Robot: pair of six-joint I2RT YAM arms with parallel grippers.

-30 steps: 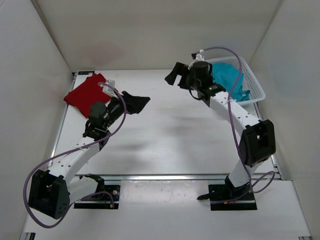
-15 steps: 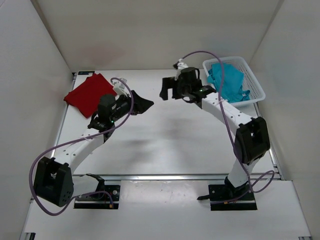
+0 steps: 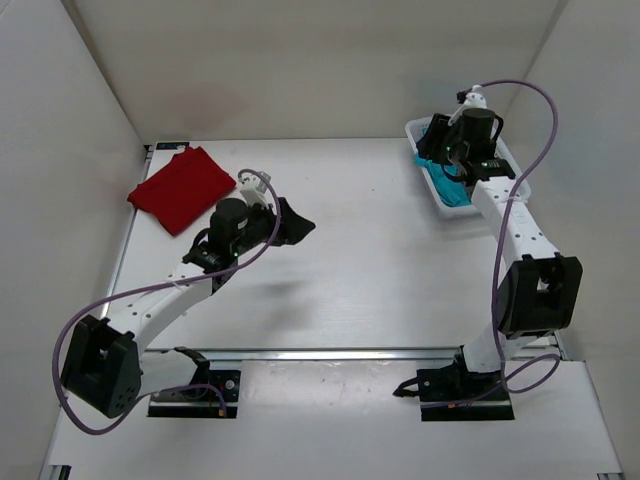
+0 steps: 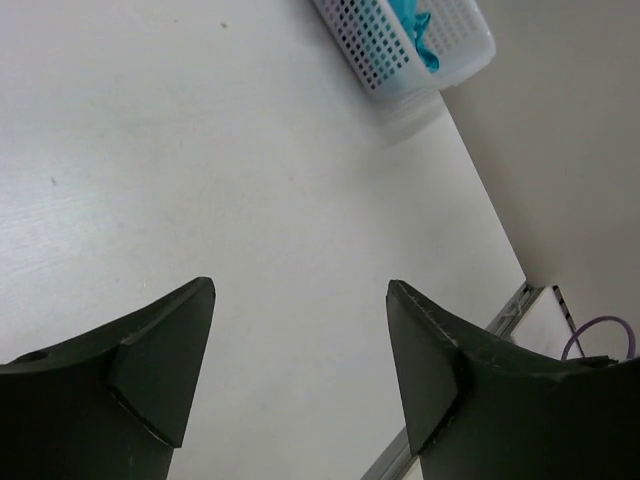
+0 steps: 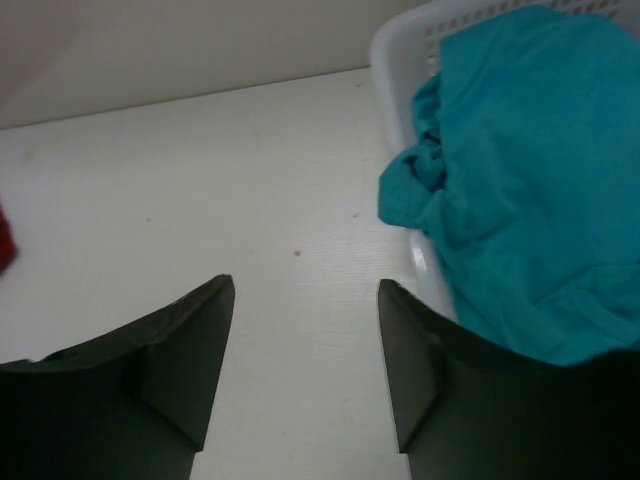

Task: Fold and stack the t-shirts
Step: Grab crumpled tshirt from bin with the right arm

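- My left gripper (image 4: 300, 295) hangs centre-left over the table (image 3: 380, 260), fingers apart, empty.
- My right gripper (image 5: 305, 290) hovers upper right by the basket (image 5: 395, 45), fingers apart, empty.
- Teal-blue t-shirt (image 5: 520, 170) fills the basket; dark red t-shirt (image 3: 182, 188) lies upper left.

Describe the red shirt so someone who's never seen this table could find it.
On the white table, look to the far left corner. The dark red cloth t-shirt lies flat there; the teal-blue cloth t-shirt is bunched in the white plastic mesh basket.

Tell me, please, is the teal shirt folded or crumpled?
Crumpled: the teal shirt lies heaped and wrinkled in the basket, with no flat folds.
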